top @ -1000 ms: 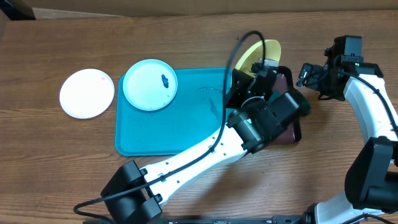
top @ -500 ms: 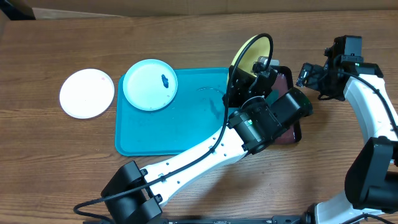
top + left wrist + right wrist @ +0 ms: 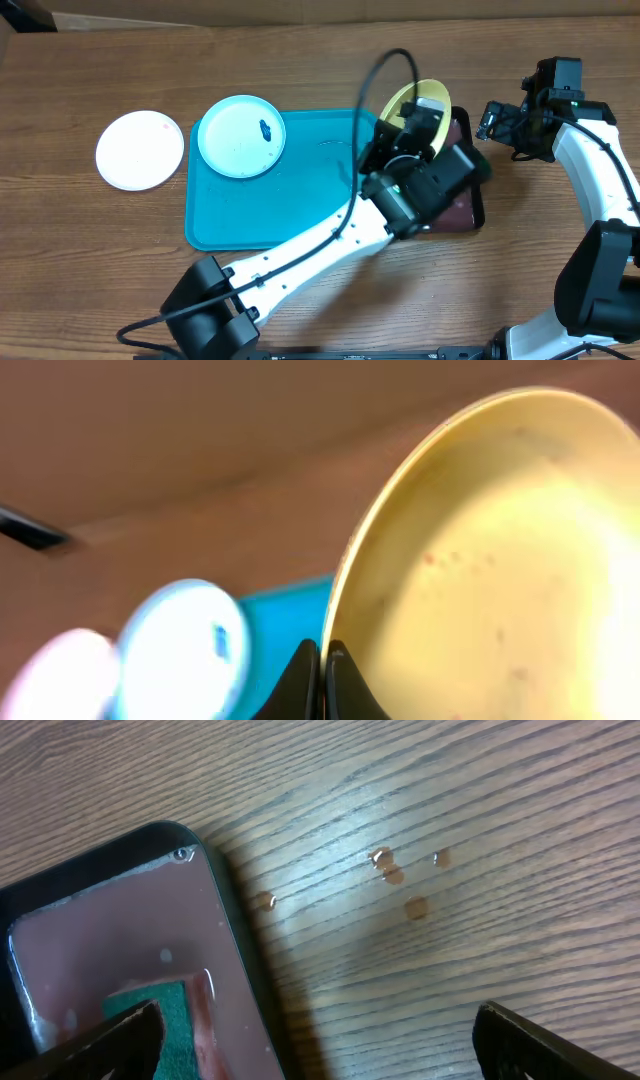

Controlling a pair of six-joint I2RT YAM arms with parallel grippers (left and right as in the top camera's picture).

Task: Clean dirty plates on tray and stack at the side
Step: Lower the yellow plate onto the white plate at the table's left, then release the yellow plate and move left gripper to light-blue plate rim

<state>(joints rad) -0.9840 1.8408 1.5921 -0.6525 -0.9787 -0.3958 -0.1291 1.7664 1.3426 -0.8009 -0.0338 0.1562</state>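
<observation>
yellow plate (image 3: pixel 480 560), rim pinched by left gripper (image 3: pixel 322 675), tilted at black tray's (image 3: pixel 235 930) corner, likely to shake it off — right gripper (image 3: pixel 320 1035) open, empty.

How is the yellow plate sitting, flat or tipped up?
Tipped up: the left gripper pinches the yellow plate by its rim, holding it steeply tilted.

Left to right on table (image 3: pixel 100 250)
First plate (image 3: pixel 140 150) beside tray (image 3: pixel 300 200); second plate (image 3: pixel 241 136) in tray's far-left corner; third plate (image 3: pixel 402 98) tilted above small tray (image 3: pixel 462 208) at tray's right.
</observation>
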